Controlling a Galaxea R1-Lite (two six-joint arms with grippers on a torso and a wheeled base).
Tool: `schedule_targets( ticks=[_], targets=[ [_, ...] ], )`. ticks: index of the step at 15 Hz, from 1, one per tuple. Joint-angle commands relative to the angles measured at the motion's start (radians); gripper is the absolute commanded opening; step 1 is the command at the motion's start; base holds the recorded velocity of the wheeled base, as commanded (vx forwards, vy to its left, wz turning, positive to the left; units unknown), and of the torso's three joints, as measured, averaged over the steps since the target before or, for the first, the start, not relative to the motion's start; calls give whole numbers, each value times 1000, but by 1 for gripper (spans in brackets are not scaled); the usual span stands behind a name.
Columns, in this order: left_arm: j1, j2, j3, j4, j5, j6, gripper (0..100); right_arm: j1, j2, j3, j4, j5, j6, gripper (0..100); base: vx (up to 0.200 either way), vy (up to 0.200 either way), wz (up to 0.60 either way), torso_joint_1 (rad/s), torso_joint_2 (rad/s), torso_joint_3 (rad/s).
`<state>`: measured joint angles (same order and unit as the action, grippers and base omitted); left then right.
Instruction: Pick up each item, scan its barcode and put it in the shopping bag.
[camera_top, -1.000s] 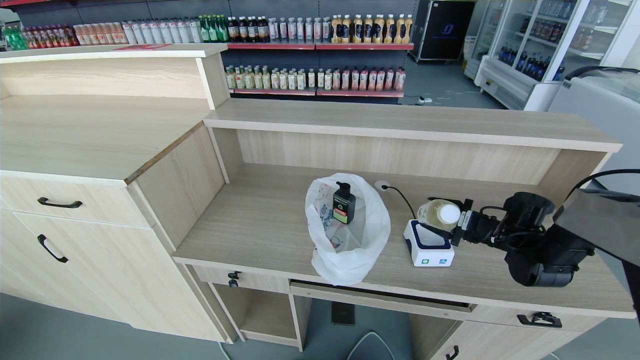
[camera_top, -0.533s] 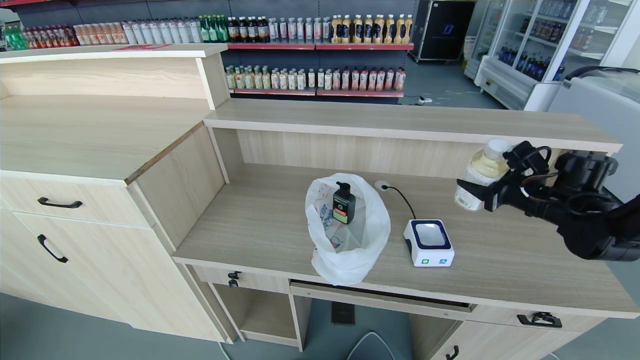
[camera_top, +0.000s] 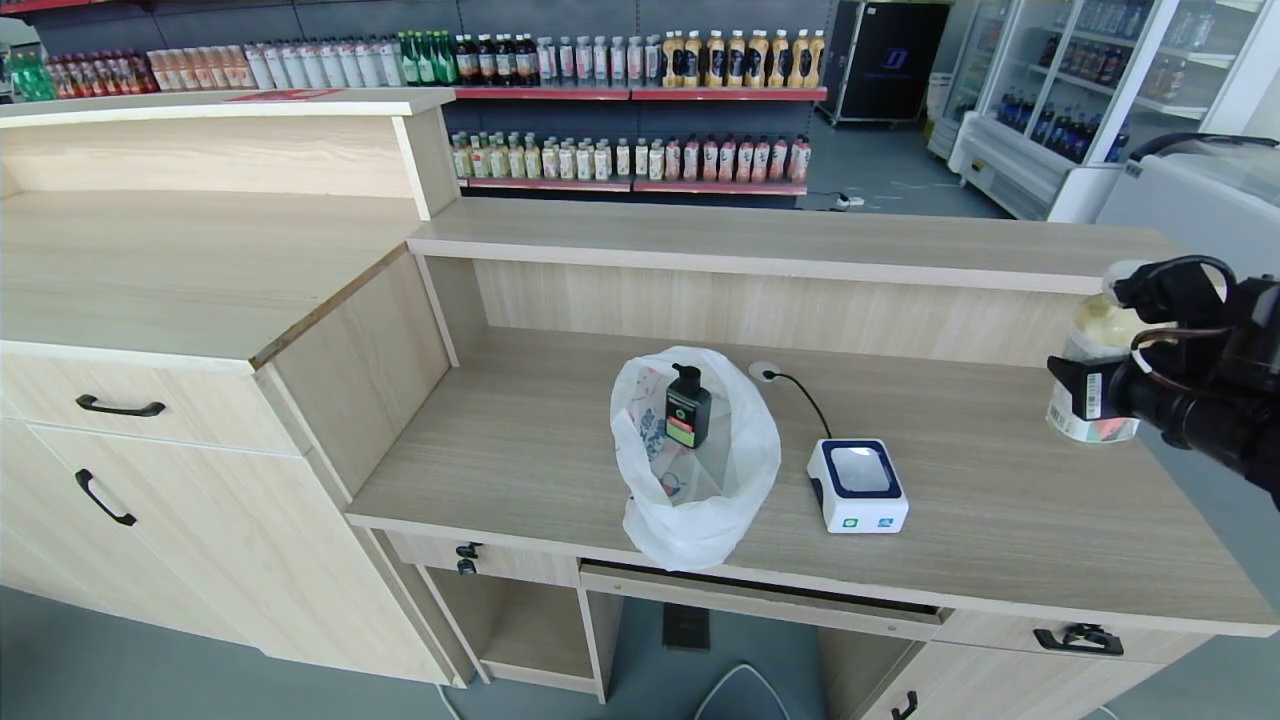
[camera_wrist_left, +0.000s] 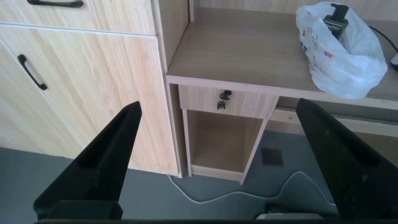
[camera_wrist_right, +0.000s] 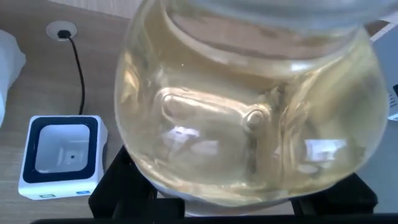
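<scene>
Upright bottle in right end effector

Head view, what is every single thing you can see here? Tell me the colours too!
counter: 1, light wood, across the middle.
shopping bag: 1, white, open, on the counter.
pump bottle: 1, black, standing in the shopping bag.
scanner: 1, white with a dark top, on the counter right of the bag.
cable: 1, black, from the scanner to a hole in the counter.
drink bottle: 1, pale yellow, held above the counter's right end.
shelf bottles: many, mixed colours, on red shelves behind.
drinks fridge: count unclear, white, back right.
right gripper: 1, black, jaws shut on the drink bottle.
</scene>
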<state>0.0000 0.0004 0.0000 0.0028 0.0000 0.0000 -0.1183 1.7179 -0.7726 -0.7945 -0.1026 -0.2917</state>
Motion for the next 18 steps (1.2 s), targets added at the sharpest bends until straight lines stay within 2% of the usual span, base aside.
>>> schedule_targets(
  ticks=[1,3,6,9,11,13,14,15,18],
  targets=[
    [0,0,0,-1,0,2,100,8,-24,10,0,-3,-17,0,0,0,0,0,0,0],
    [0,0,0,0,0,0,100,26,-21,9,4,18,-40,0,0,0,0,0,0,0],
    [0,0,0,0,0,2,100,109,-4,10,-74,37,-70,0,0,0,600,2,4,2],
    [0,0,0,0,0,0,100,146,23,6,-71,61,-104,0,0,0,600,1,2,2],
    [0,0,0,0,0,0,100,206,60,-8,-83,98,-104,0,0,0,600,2,2,5],
    [0,0,0,-1,0,0,100,206,77,-2,-74,284,-104,0,0,0,0,0,0,0],
    [0,0,0,0,0,0,100,203,100,-2,-57,417,-104,0,0,0,0,0,0,0],
    [0,0,0,0,0,2,100,201,131,1,-43,465,-107,0,0,0,0,0,0,0],
    [0,0,0,0,0,0,100,192,246,6,-86,474,-112,0,0,0,0,0,0,0]
  ],
)
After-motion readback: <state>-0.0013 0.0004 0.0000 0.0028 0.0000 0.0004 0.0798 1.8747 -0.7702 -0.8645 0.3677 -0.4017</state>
